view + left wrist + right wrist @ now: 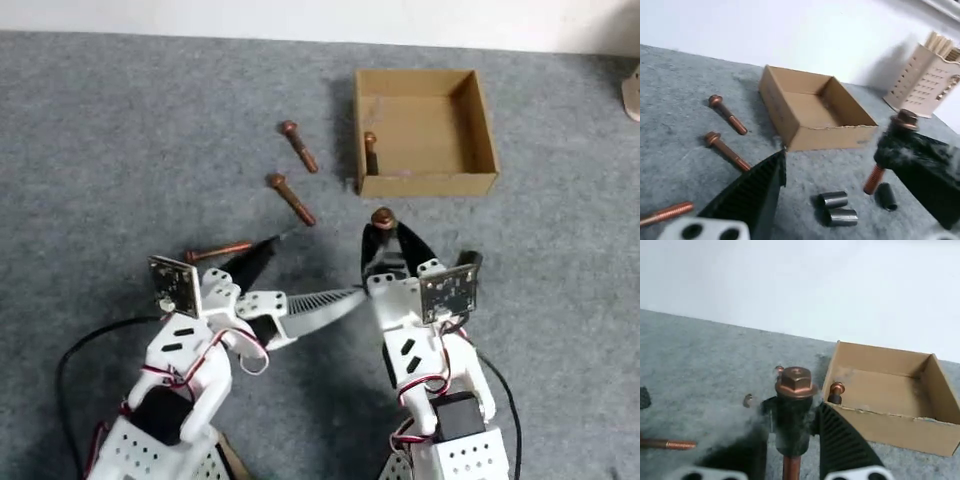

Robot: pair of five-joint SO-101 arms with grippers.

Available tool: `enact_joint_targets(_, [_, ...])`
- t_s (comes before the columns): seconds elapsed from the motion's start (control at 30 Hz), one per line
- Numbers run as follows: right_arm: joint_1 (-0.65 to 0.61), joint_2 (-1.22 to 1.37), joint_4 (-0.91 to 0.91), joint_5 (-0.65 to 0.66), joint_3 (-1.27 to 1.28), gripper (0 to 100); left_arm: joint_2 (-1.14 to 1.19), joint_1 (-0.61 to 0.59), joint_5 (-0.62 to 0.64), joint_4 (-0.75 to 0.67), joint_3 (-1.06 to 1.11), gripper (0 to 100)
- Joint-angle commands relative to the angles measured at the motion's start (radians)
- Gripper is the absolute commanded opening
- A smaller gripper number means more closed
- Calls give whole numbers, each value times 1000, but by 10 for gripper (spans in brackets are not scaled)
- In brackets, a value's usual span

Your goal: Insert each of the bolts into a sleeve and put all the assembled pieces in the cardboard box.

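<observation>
Three bolts (291, 198) lie loose on the table (100, 150), and one assembled piece (371, 152) is in the box (430, 184). Right gripper (383, 234) is clamped on a fourth bolt (382, 216) just short of the box. Left gripper (315, 268) gapes wide, empty, near the closest loose bolt.

Left wrist view: three sleeves (832, 200) lie on the table beside the held bolt.

Right wrist view: something dark under that bolt's head looks like a sleeve to me. So that's one boxed, one close and three pairs unassembled.
</observation>
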Motion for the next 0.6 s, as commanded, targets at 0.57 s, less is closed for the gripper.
enact_joint_targets(0.57, [13,522,150,-8,-383,5,-2,-53,8,-2,18,545])
